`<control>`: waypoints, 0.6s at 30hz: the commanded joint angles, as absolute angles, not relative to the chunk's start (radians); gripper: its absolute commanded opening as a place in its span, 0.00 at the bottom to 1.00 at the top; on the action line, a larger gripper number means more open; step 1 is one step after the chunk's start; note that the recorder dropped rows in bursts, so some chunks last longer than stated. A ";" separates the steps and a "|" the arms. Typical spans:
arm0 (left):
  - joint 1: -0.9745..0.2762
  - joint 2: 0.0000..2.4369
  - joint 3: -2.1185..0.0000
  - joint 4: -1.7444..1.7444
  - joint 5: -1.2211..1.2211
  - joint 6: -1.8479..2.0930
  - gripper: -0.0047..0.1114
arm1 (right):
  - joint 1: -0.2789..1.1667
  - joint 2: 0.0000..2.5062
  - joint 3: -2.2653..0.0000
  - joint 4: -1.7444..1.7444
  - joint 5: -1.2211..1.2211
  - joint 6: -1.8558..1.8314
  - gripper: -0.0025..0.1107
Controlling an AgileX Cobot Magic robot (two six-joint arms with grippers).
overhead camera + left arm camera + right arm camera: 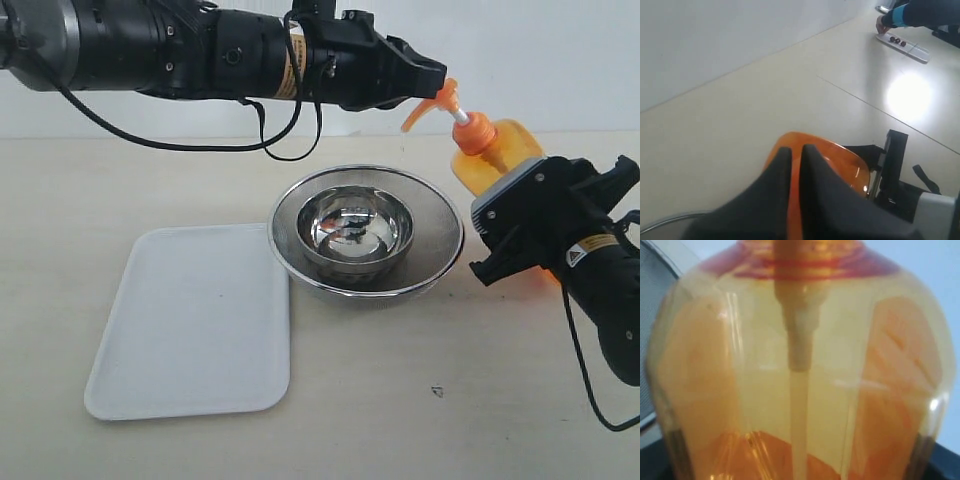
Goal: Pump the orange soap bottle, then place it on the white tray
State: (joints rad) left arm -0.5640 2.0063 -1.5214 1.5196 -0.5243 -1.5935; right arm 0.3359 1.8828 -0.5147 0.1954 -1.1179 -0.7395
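Backdrop: pale tabletop (pixel 100 190) under a plain white wall, and the pump press looks to be the step in hand!
Bottle: the orange soap bottle (pixel 505 150) sits near the table's right edge, tilted, with its spout leaning toward the steel bowl (pixel 440 225) at mid-table. Whether its base touches the table is hidden.
Right gripper (pixel 520 225): clamped around the bottle's body, bracing it.
Left gripper (pixel 425 80): reaching across, fingers pressed together, tips right at the pump head (pixel 440 100). Contact is too close to call.
Doing it well: press down along the white stem, not sideways. The bracing claw should hold firm so the bottle cannot twist.
Tray: the white tray (pixel 190 330) waits by the front-left corner, well apart.
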 commanded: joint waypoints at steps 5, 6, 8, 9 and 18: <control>-0.583 2.055 -1.502 1.587 -0.542 -1.585 0.08 | 0.370 1.870 -0.525 0.094 -1.195 -0.712 0.02; -0.583 2.055 -1.502 1.587 -0.542 -1.585 0.08 | 0.370 1.870 -0.525 0.094 -1.195 -0.712 0.02; -0.583 2.055 -1.502 1.587 -0.542 -1.585 0.08 | 0.370 1.870 -0.525 0.094 -1.195 -0.712 0.02; -0.583 2.055 -1.502 1.587 -0.542 -1.585 0.08 | 0.370 1.870 -0.525 0.094 -1.197 -0.712 0.02; -0.583 2.066 -1.502 1.585 -0.542 -1.581 0.08 | 0.370 1.870 -0.525 0.094 -1.197 -0.706 0.02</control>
